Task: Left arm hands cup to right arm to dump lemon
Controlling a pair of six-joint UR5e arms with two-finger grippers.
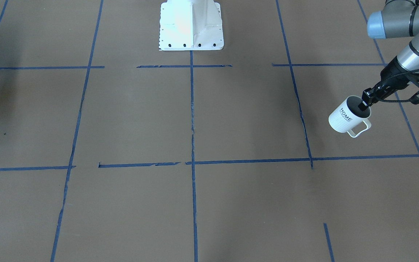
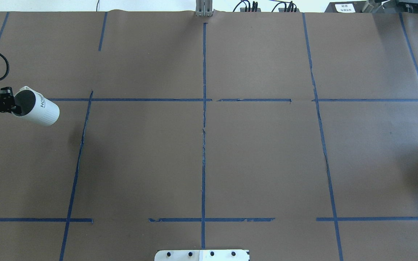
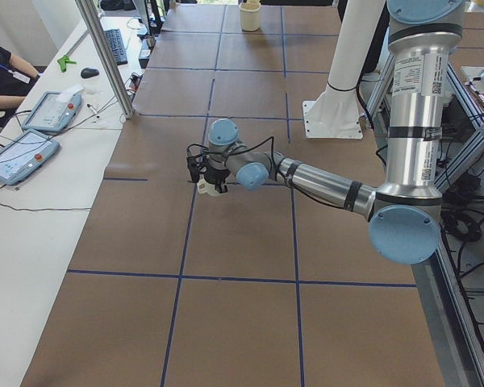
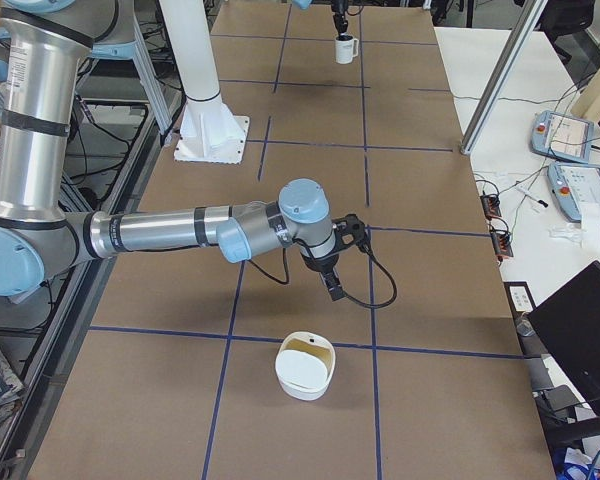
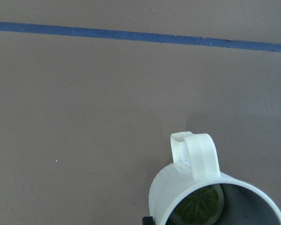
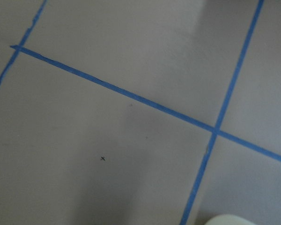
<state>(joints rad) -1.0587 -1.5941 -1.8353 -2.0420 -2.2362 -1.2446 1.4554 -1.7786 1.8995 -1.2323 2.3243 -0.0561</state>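
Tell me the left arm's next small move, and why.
Probably carry the HOME mug toward the middle of the table, kept upright. The left gripper pinches its rim, a lemon slice lies inside, and the right gripper hangs far off at the table's other end near a white bowl, so no handover seems possible yet.

The white ribbed "HOME" cup (image 1: 344,118) is held tilted off the table, well to the robot's left of the white pedestal base (image 1: 191,25), with its handle turned away from the pedestal. A lemon slice (image 5: 196,206) lies inside. The left gripper (image 1: 365,103) pinches the rim, one finger inside. The right arm (image 4: 160,232) stretches low on the pedestal's other side.
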